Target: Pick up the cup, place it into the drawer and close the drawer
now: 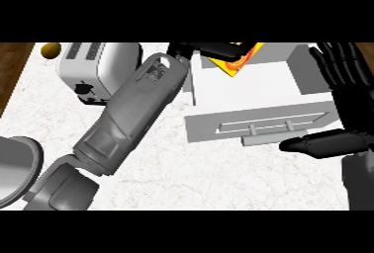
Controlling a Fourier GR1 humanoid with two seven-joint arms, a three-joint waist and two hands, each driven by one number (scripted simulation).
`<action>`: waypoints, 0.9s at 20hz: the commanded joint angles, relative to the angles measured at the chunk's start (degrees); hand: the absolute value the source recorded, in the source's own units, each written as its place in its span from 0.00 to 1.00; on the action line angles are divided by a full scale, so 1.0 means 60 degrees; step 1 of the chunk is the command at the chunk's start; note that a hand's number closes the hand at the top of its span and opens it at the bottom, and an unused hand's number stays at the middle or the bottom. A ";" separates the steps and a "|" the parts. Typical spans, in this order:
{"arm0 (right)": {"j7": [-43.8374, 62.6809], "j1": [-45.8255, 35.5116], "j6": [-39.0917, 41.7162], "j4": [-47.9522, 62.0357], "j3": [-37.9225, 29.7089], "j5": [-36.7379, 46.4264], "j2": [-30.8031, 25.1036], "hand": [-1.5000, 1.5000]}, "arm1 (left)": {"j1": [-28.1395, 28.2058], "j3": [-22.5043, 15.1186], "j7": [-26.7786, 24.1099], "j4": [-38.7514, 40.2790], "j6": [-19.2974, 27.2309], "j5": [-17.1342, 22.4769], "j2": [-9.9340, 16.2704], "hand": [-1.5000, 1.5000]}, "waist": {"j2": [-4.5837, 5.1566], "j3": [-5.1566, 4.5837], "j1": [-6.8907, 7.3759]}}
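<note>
The cup (238, 63), yellow and orange, hangs over the back left corner of the open white drawer (256, 89). My left hand (211, 49) is curled round its top and hides most of it. The left forearm stretches from the lower left up across the counter. The drawer's grey front (219, 121), with its handle (256, 127), faces me. My right hand (342, 69) is open beside the drawer's right wall, fingers straight and pointing away. Its thumb (321, 143) lies just in front of the drawer front's right end.
A silver toaster (91, 69) stands at the back left of the white marble counter (219, 178). To the left of the toaster sits a small yellow object (50, 49). A grey round pan (15, 168) juts in at the left edge.
</note>
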 commanded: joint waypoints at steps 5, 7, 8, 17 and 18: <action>0.0112 -0.0689 0.0103 0.0297 0.0208 -0.0086 0.0051 0.00 | -0.0005 -0.1315 0.0438 0.0817 -0.0655 0.0366 0.0000 1.00 | 0.0186 0.0005 -0.0639; -0.0014 -0.0561 0.0231 0.0125 0.0413 -0.0065 0.0124 0.00 | 0.0184 -0.1537 0.0425 0.0728 -0.0325 0.0522 0.0000 0.00 | 0.0199 0.0007 -0.0878; -0.0164 -0.0650 0.0293 0.0363 0.0359 -0.0022 0.0054 0.00 | 0.0372 -0.1646 0.0160 0.0553 -0.0476 0.0640 0.0000 0.00 | 0.0215 0.0005 -0.0805; 0.0114 -0.0936 0.2352 0.0150 0.1526 -0.1795 0.0187 1.00 | 0.0835 -0.1026 -0.1292 -0.0320 -0.0958 0.2410 0.0000 0.00 | 0.0245 -0.0015 -0.0949; 0.0227 -0.0771 0.2545 0.0266 0.1758 -0.1972 0.0289 1.00 | 0.0968 -0.0919 -0.1761 -0.0539 -0.0935 0.2622 0.0000 0.00 | 0.0212 -0.0021 -0.0804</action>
